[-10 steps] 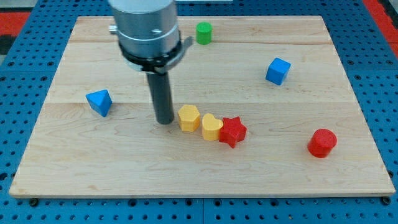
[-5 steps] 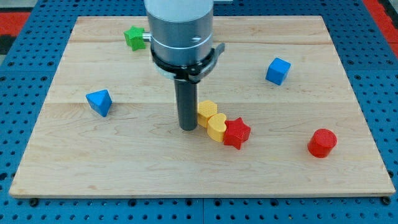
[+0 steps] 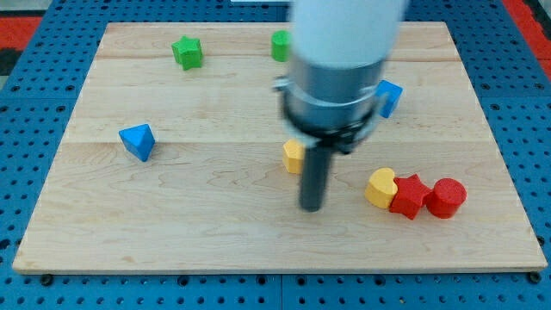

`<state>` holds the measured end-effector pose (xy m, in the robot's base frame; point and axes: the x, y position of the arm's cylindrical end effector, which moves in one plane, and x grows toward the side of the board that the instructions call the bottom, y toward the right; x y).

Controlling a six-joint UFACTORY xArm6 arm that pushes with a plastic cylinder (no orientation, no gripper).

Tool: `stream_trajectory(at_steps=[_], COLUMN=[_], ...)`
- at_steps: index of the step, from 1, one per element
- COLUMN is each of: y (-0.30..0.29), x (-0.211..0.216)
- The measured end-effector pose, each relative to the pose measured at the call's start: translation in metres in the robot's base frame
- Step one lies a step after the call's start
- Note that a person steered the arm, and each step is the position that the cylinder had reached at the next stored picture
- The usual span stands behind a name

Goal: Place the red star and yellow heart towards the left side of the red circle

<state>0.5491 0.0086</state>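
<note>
The red circle sits at the view's lower right. The red star touches its left side, and the yellow heart touches the star's left side, so the three form a row. My tip rests on the board to the left of the yellow heart, apart from it. A second yellow block stands just up and left of the rod, partly hidden by it.
A blue triangular block lies at the view's left. A green star and a green cylinder are near the top edge. A blue cube peeks out right of the arm. The wooden board rests on a blue pegboard.
The yellow heart and red star slid right until the star met the red circle. The other yellow block stayed behind near the centre. My tip moved right and slightly down.
</note>
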Motion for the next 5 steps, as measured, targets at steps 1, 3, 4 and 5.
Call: stream_trajectory(at_steps=[1,3,4,5], y=[-0.041,-0.019,-0.03,-0.016], x=[-0.011,-0.054,-0.059,-0.073])
